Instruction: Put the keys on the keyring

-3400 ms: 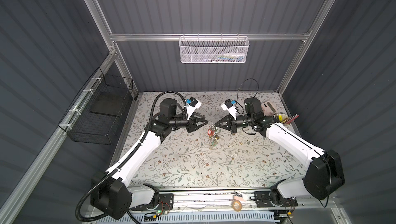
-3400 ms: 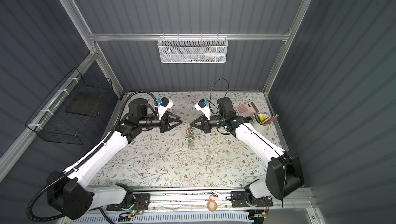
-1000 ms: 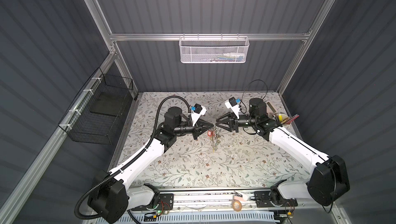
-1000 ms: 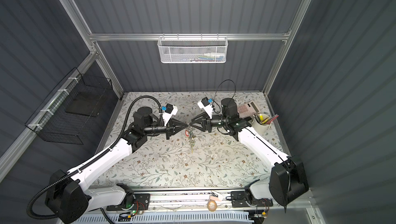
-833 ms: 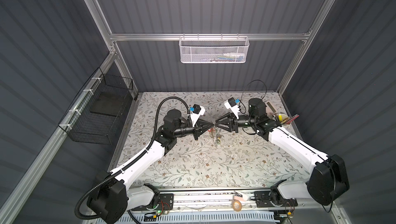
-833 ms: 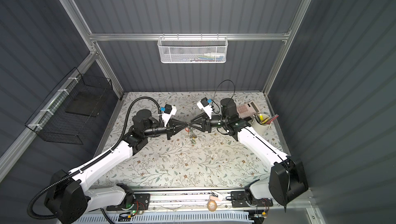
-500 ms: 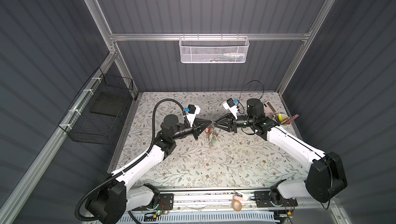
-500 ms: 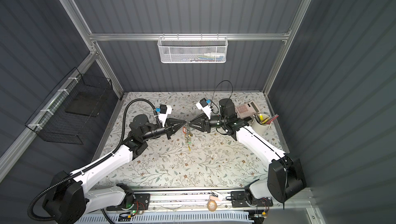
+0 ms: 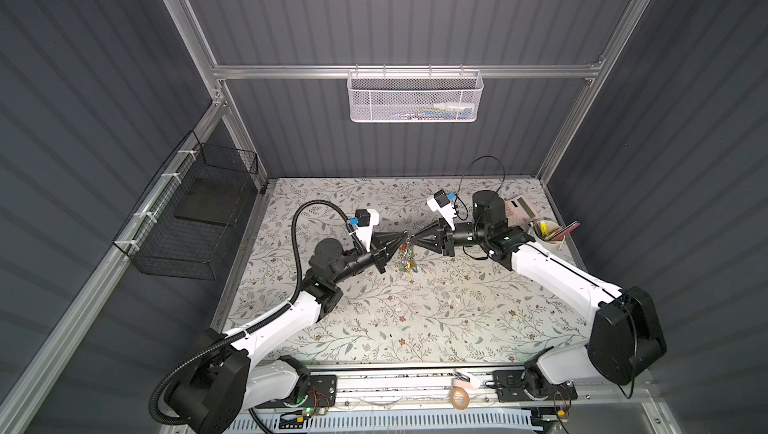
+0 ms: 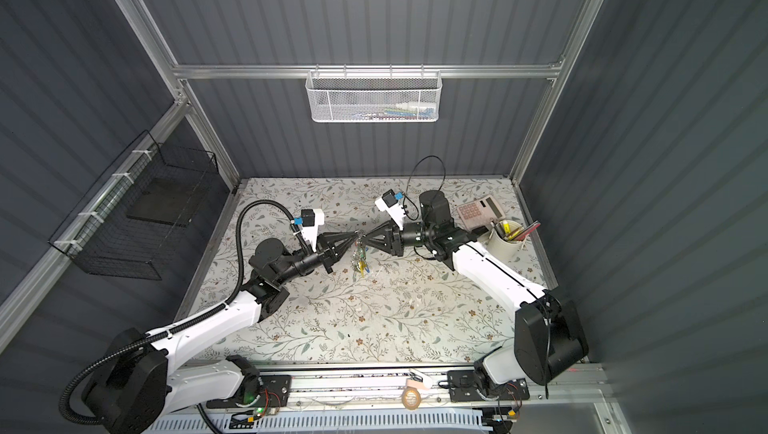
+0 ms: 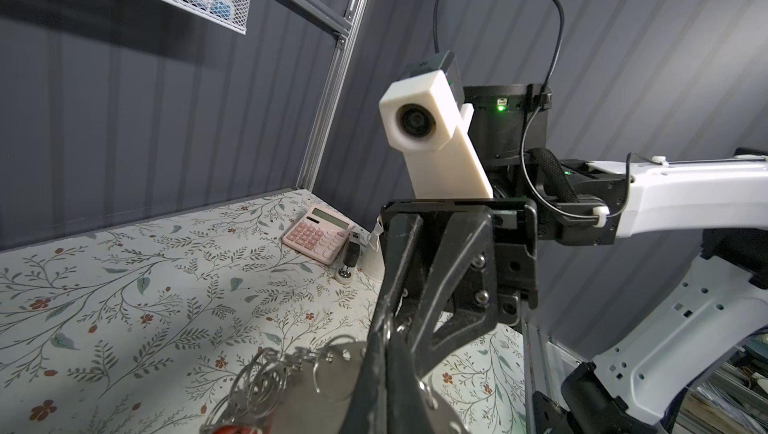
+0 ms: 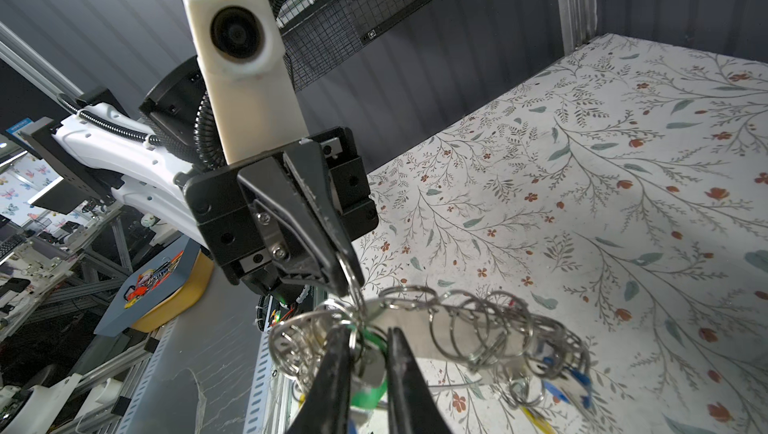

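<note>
Both arms meet above the middle of the table, and the keyring [image 9: 408, 259] hangs between their tips in both top views. In the right wrist view it is a bunch of silver rings [image 12: 478, 324] with blue and yellow tags. My left gripper [image 12: 347, 274] is shut on one ring at the top of the bunch. The keys [image 12: 368, 394], with their green tag, sit between the fingers of my right gripper [image 12: 370, 332], which is part open. In the left wrist view my left gripper [image 11: 384, 369] pinches a ring beside a silver plate.
A pink calculator [image 9: 521, 209] and a white cup of pens [image 9: 548, 232] stand at the back right, close behind the right arm. A white mesh basket [image 9: 413, 97] hangs on the back wall. A black wire basket [image 9: 195, 216] hangs on the left wall.
My left gripper, open and apart earlier, has come in shut onto the bunch and drawn back a little. My right gripper's jaws have widened around the green-tagged keys.
</note>
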{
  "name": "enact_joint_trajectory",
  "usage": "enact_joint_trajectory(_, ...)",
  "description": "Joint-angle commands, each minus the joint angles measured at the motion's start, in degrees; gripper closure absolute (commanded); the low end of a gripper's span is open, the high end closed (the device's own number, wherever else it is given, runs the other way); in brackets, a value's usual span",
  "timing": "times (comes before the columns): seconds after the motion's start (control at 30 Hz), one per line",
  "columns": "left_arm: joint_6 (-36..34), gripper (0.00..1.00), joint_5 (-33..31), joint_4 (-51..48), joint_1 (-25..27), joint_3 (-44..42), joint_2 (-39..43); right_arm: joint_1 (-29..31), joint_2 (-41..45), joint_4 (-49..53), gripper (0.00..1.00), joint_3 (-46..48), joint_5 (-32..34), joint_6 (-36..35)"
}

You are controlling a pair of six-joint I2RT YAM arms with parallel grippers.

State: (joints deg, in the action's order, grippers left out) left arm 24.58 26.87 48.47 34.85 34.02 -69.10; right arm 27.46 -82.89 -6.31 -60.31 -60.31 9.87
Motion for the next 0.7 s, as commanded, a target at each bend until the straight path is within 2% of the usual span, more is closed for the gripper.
enact_joint_trajectory(0.0,2.1,1.0,-2.9,11.3,0.6,0.0,0.1,1.0,-0.7,0.4,0.81,-1.9,-1.2,0.0)
enact_joint_trajectory(0.13,4.3,1.0,-3.7,18.1,1.3,-1.3,-2.3,1.6,-1.9,1.2,0.79,-3.3,-1.5,0.1)
enact_joint_trajectory(0.4,4.3,1.0,-6.4,25.1,3.3,-2.7,-5.9,2.2,-3.7,2.2,0.77,-6.3,-1.8,0.6)
enact_joint_trajectory(0.67,7.5,1.0,-7.5,35.4,4.9,-3.0,-12.4,2.1,-4.4,-4.1,0.72,-6.2,-3.0,5.8)
